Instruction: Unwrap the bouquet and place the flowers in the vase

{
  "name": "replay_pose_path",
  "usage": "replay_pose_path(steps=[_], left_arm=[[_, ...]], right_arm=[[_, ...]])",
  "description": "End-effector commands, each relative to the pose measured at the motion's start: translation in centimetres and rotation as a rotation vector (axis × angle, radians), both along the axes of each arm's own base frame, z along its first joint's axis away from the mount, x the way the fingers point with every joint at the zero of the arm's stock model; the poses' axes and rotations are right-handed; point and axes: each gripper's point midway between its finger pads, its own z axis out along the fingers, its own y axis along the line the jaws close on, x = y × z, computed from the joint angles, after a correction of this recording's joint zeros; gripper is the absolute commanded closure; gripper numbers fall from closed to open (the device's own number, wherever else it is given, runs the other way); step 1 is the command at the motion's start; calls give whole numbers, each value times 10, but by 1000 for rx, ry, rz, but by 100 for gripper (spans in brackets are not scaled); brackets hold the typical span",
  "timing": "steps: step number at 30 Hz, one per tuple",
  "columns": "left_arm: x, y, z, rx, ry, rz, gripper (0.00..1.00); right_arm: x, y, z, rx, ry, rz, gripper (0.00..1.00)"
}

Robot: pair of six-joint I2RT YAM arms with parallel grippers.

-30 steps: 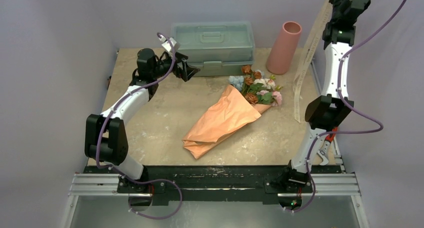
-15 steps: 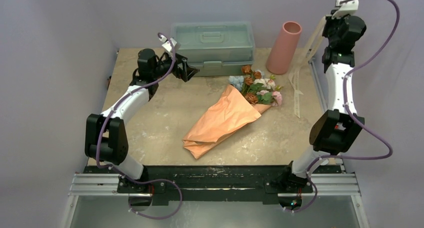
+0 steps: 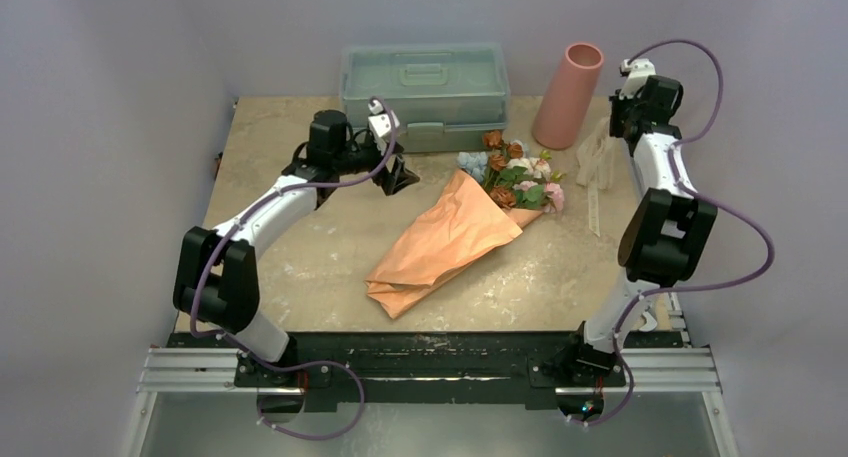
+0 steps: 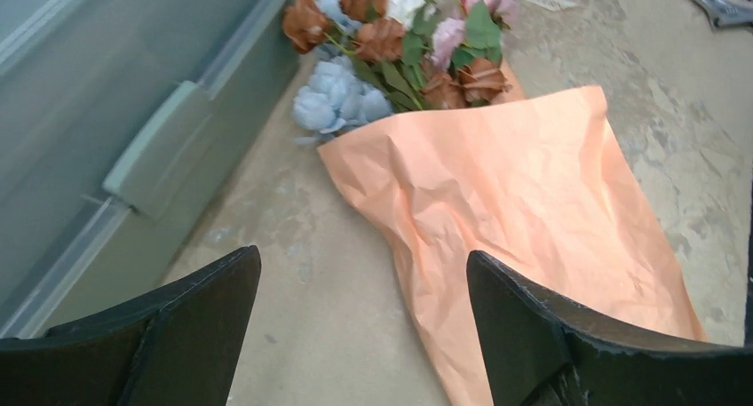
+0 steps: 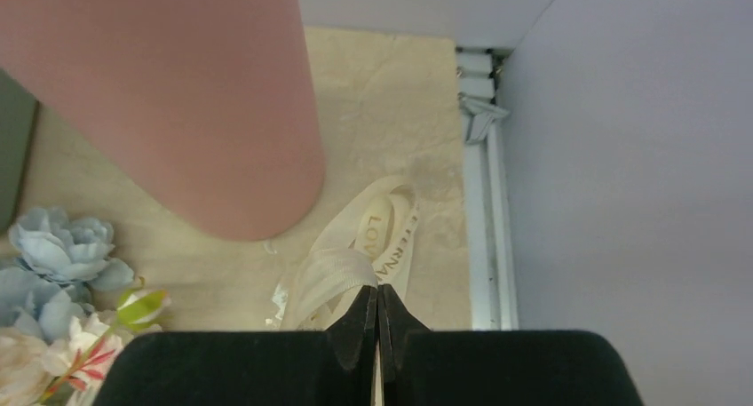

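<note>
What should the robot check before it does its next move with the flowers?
1. Ribbon off the bouquet: ok, it is bunched on the table beside the vase.
2. Right claw free for a new job: not ok, it is shut on the ribbon.
3. Left claw ready to grab: ok, its jaws are wide apart and point at the paper.
4. Paper off the flowers: not ok, it wraps the stems and only the blooms stick out.
5. Vase standing up with nothing over its mouth: ok.
6. Vase empty inside: cannot tell.
</note>
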Motion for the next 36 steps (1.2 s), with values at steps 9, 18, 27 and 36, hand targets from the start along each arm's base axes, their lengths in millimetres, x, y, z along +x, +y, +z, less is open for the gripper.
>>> replay_pose_path(steps=[9, 18, 27, 36], left_arm=[[-81, -76, -34, 167, -13, -273, 20], [-113, -142, -47, 219, -13, -318, 28], [-134, -182, -86, 414, -120, -307, 14], [-111, -180, -105, 564, -198, -126, 36]], right_arm=[[2, 8, -31, 9, 187, 94, 61], [-49, 38, -13, 74, 238, 164, 33], [-92, 102, 3, 241, 219, 301, 26], [-100, 131, 5, 282, 229, 367, 26]])
